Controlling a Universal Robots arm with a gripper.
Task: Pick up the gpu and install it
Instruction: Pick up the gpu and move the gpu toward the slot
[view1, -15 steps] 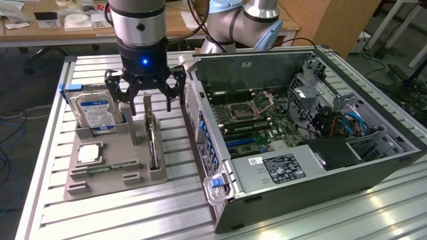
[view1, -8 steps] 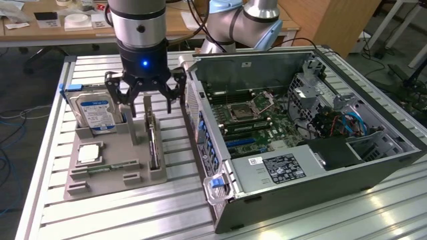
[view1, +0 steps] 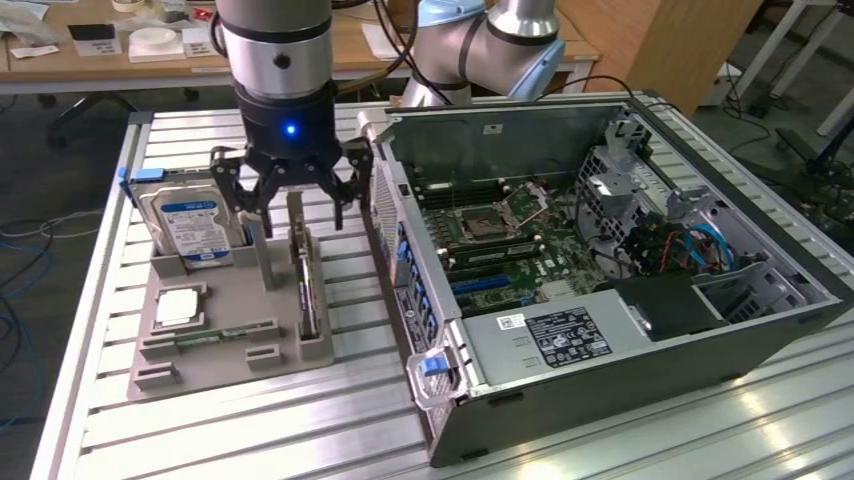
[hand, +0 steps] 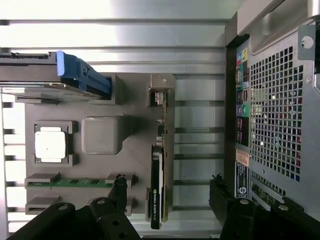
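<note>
**Wide-open gripper above the gpu in its holder**

Exterior view. The gripper (view1: 296, 215), jaws spread wide and empty, hangs over the gpu (view1: 307, 290). The gpu stands on edge in slots along the grey holder (view1: 247, 300), on the exterior view's right side of it. The holder sits on the worktop (view1: 240, 430). It also carries an upright hard drive (view1: 194, 225), a processor (view1: 178, 308) and a memory stick (view1: 214, 337). The open computer case (view1: 641, 400) shows its mainboard.

Wrist view. The gpu (hand: 157, 185) lies between the fingers (hand: 117, 192), apart from both. Judged risk: closing off-centre could tilt the thin card or jam it in its slots, or a finger could snag the holder (hand: 135, 150).
</note>
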